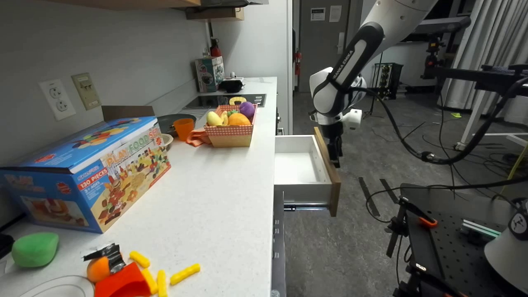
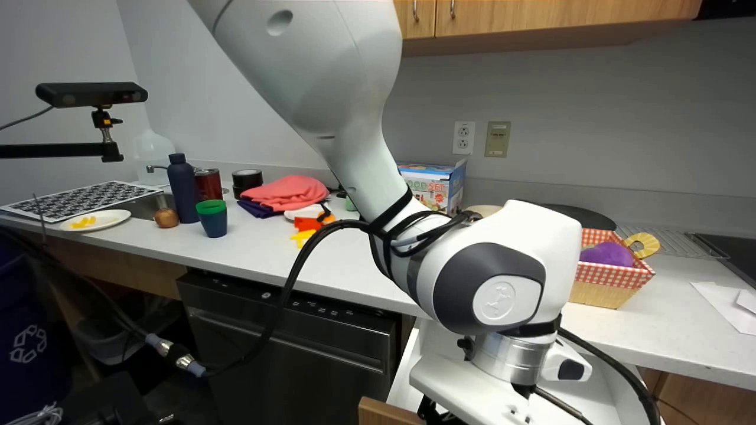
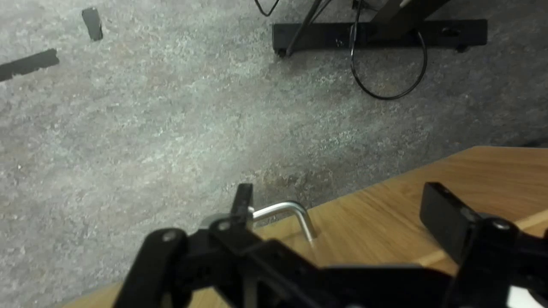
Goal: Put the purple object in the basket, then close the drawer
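Observation:
The purple object (image 1: 247, 109) lies in the red-checked basket (image 1: 229, 140) on the counter, beside yellow and orange play food. An exterior view also shows the purple object (image 2: 608, 254) in the basket (image 2: 608, 292). The drawer (image 1: 304, 165) is pulled open, with a bare white inside. My gripper (image 1: 336, 159) points down by the outer side of the drawer's wooden front. In the wrist view, the gripper (image 3: 338, 192) is open, fingers wide apart. The metal drawer handle (image 3: 287, 208) runs behind the left finger; I cannot tell whether they touch. Most of the gripper is out of frame in an exterior view.
The counter (image 1: 231, 198) stands above the drawer. A play food box (image 1: 95, 173), a green toy (image 1: 35, 249) and yellow sticks (image 1: 185, 274) lie on it. A black cart (image 1: 453, 231) stands near the drawer. A cable (image 1: 396, 128) hangs from the arm.

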`<state>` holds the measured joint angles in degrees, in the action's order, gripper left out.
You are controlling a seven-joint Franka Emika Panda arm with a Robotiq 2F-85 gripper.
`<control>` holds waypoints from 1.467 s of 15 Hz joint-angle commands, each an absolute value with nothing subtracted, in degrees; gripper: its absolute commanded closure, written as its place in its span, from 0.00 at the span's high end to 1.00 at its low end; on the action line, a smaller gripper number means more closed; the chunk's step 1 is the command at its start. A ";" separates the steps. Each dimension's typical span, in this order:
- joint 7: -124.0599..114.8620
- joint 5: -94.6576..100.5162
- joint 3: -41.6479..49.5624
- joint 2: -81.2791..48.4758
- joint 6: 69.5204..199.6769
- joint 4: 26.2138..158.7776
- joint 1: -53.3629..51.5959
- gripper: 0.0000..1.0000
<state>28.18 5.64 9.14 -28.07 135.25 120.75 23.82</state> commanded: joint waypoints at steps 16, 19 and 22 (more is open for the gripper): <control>30.38 0.49 0.41 -40.72 141.99 99.43 23.26 1.00; 30.41 0.12 -0.49 -42.92 142.40 96.45 22.86 1.00; 30.15 -0.17 -1.58 -44.85 142.24 93.24 22.67 1.00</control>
